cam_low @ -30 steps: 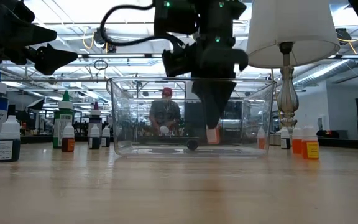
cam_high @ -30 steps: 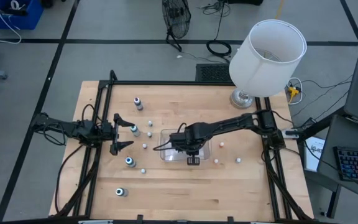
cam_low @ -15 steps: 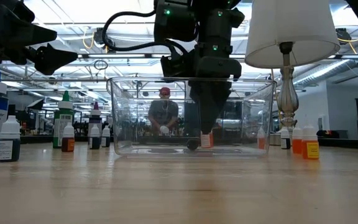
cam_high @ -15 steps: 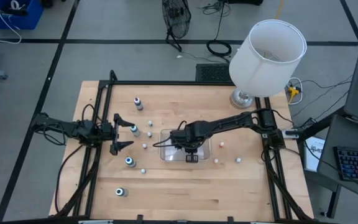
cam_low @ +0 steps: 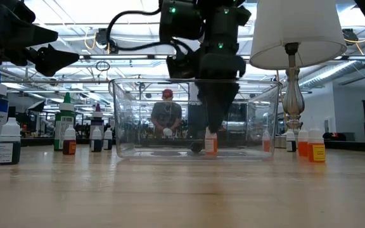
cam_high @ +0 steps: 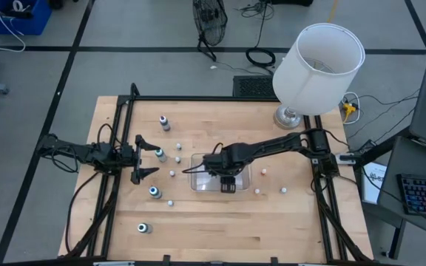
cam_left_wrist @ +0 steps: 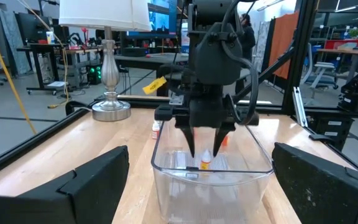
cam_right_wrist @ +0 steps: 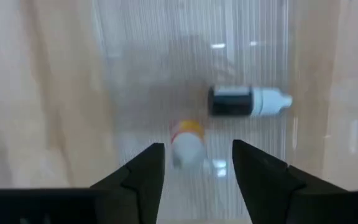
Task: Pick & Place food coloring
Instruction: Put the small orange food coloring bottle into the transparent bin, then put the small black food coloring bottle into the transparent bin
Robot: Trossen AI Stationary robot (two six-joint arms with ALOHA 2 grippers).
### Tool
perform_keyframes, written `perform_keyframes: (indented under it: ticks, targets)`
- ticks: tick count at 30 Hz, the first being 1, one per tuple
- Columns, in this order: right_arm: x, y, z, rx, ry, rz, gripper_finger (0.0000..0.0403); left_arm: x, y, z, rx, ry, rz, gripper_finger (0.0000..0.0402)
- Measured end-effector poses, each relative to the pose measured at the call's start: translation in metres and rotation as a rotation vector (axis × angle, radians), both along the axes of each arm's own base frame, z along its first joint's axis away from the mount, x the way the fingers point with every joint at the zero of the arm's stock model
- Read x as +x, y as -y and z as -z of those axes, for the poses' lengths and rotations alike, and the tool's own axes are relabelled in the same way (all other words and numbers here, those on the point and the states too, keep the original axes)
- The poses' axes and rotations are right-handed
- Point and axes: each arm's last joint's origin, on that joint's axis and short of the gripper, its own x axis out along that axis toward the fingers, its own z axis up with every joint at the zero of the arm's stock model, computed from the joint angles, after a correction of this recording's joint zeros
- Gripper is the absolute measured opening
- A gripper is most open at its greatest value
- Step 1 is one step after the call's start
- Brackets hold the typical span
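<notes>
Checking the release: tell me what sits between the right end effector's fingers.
The small orange-labelled bottle stands upright in the clear tub, between the open right end effector fingers, just released; right wrist view shows it.

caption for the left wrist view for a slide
Right gripper open inside the clear tub, just above an upright orange bottle; lamp behind.

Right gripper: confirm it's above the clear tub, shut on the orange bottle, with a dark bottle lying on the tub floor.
Not shut: the right gripper is open, its fingers apart around the orange bottle, as the right wrist view shows. It is above the clear tub, and a dark bottle does lie on the floor.
</notes>
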Motion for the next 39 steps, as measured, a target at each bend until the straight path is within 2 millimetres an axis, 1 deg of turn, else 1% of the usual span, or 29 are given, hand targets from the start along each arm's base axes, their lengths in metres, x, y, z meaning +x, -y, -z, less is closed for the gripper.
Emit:
perform_keyframes:
  ticks: [2,5,9,13,17,19,20,22,25,28,31,33,36,39]
  targets:
    - [-0.004,0.0,-0.012,0.002,0.015,0.013,0.0174,0.0,0.0,0.0,0.0,0.0,0.0,0.039]
    - [-0.011,0.001,-0.036,0.009,0.07,0.044,0.0169,0.0,0.0,0.0,0.0,-0.001,0.0,0.039]
    - [-0.028,0.002,-0.069,0.023,0.117,0.091,0.017,0.0,0.0,0.0,0.0,0.0,0.0,0.039]
    - [-0.055,0.004,-0.101,0.012,0.102,0.157,0.0171,0.0,0.0,0.0,0.0,0.0,0.0,0.039]
    - [-0.09,0.011,-0.124,-0.122,0.044,0.273,0.017,0.0,0.0,0.0,0.0,0.0,0.0,0.039]
    - [-0.108,0.014,-0.129,-0.198,0.029,0.324,0.017,0.0,0.0,0.0,0.0,-0.001,0.0,0.039]
    - [-0.115,0.017,-0.129,-0.231,0.028,0.348,0.017,0.0,0.0,0.0,0.0,0.0,0.0,0.039]
    - [-0.131,0.025,-0.126,-0.244,0.024,0.399,0.0169,0.0,0.0,0.0,0.0,0.0,0.0,0.039]
    - [-0.151,0.041,-0.113,-0.22,0.004,0.49,0.0169,0.0,0.0,0.0,0.0,-0.001,0.0,0.039]
    - [-0.166,0.058,-0.096,-0.215,-0.016,0.574,0.0169,0.0,0.0,0.0,0.0,-0.001,0.0,0.039]
    - [-0.175,0.072,-0.079,-0.216,-0.023,0.62,0.017,0.0,0.0,0.0,0.0,0.0,0.0,0.039]
    - [-0.177,0.08,-0.067,-0.218,-0.026,0.629,0.0171,0.0,0.0,0.0,0.0,0.0,0.0,0.039]
    - [-0.179,0.088,-0.049,-0.218,-0.02,0.63,0.0173,0.0,0.0,0.0,0.0,0.0,0.0,0.039]
    - [-0.18,0.092,-0.032,-0.156,-0.009,0.625,0.0173,0.0,0.0,0.0,0.0,-0.001,0.0,0.039]
